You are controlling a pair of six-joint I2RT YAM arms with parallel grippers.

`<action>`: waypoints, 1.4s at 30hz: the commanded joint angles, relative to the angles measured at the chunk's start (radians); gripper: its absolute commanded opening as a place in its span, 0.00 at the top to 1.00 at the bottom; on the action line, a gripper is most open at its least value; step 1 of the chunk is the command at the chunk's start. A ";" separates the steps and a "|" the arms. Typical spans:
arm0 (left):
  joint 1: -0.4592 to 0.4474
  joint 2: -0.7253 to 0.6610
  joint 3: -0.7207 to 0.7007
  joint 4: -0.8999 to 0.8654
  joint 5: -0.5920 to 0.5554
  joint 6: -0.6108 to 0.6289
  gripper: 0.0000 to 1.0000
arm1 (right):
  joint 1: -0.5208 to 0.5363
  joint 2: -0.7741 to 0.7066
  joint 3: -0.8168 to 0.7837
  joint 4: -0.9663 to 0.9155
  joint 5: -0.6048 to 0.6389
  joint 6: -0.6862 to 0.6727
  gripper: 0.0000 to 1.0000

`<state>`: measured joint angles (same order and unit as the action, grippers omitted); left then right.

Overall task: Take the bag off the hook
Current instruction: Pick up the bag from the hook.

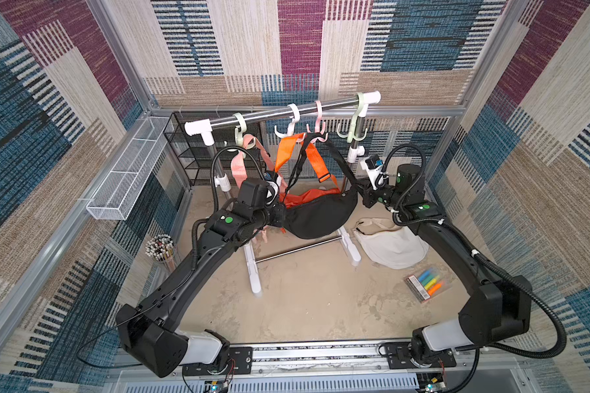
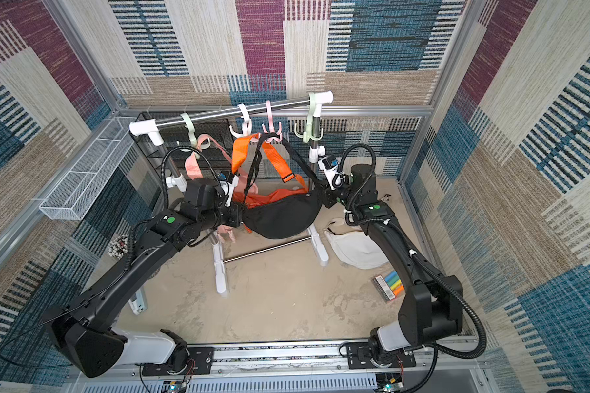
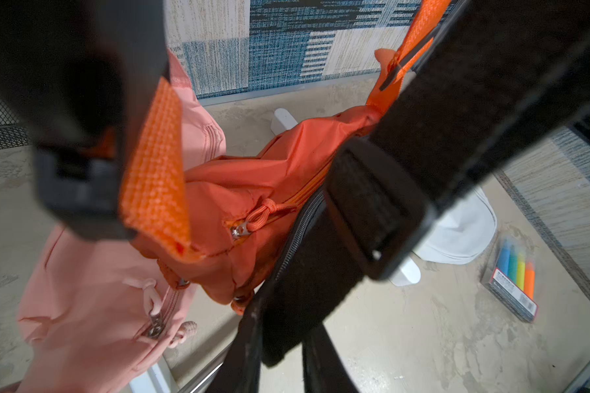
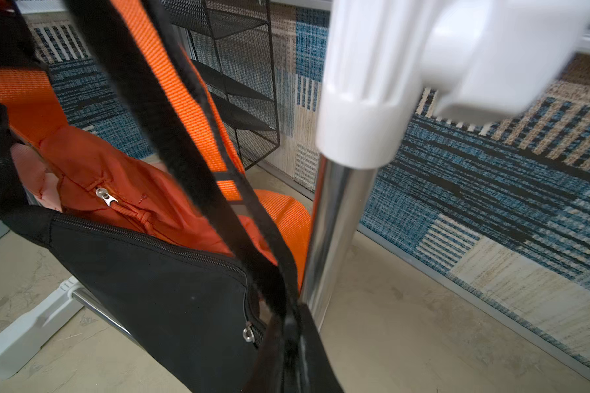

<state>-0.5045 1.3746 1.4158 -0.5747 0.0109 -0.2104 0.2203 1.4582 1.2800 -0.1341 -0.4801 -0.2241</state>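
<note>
Black sling bag (image 1: 321, 217) hangs low over the sandy worktop (image 1: 304, 299), in front of the white-and-chrome garment rack (image 1: 280, 110), with its crescent body slung like a hammock between the two tools. The left tool (image 1: 277, 216) meets the bag's left end and the right tool (image 1: 364, 195) meets its right end. In both wrist views the black fabric narrows and runs straight down into the jaws. Each tool is therefore clamped narrow on one end of the bag, and the dark fingertips show at the bottom of both views. The black strap (image 1: 339, 162) rises from both ends and meets on the pink hook (image 1: 318, 132) on the rack's rail, so the bag is not yet off. An orange sling bag (image 1: 307, 196) hangs just behind it and touches it, its zipper pull showing above the black bag's zip line. A pink bag (image 3: 92, 306) hangs farther toward the left arm's side. A cream bag (image 1: 389, 248) lies flat on the worktop under the right arm, well apart from the black bag. A pack of coloured markers (image 1: 428, 284) lies near it.
</note>
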 commanded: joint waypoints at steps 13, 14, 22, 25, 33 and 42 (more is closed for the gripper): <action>0.004 0.030 0.066 0.007 0.019 -0.047 1.00 | 0.000 -0.074 -0.021 0.016 0.001 0.023 0.89; 0.004 0.025 0.069 0.008 0.018 -0.049 1.00 | 0.000 -0.077 -0.014 0.016 0.001 0.030 0.89; 0.004 -0.024 0.083 0.013 0.026 -0.055 1.00 | 0.000 -0.108 0.048 0.013 0.002 0.062 0.89; 0.004 -0.043 0.087 0.014 0.027 -0.055 1.00 | 0.000 -0.114 0.075 0.007 0.006 0.066 0.89; 0.005 -0.072 0.117 0.023 0.047 -0.053 1.00 | 0.000 -0.137 0.132 0.003 0.022 0.099 0.90; 0.004 -0.095 0.188 0.018 0.068 -0.047 1.00 | 0.000 -0.191 0.166 0.028 0.063 0.127 0.92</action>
<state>-0.4995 1.2858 1.5791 -0.5758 0.0586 -0.2447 0.2203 1.2778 1.4277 -0.1467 -0.4404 -0.1230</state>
